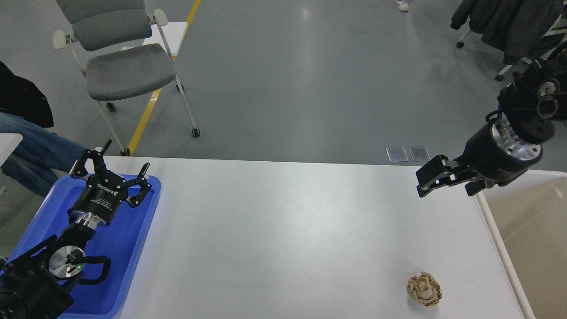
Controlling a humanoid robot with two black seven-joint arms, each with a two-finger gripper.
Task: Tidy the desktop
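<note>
White desk (283, 230) filling the middle of the head view, from the blue tray (128, 266) at its left edge to the beige bin (531, 230) at its right. Left gripper (125, 170) hovering over the tray's far end, jaws spread wide, holding nothing. Right gripper (429, 180) hanging above the desk's far right corner, pointing nearly straight down, jaws wide open with nothing between them. Crumpled tan paper ball (424, 289) lying alone near the front right of the desk, well apart from both grippers. Grey chair (122, 57) on the floor beyond.
</note>
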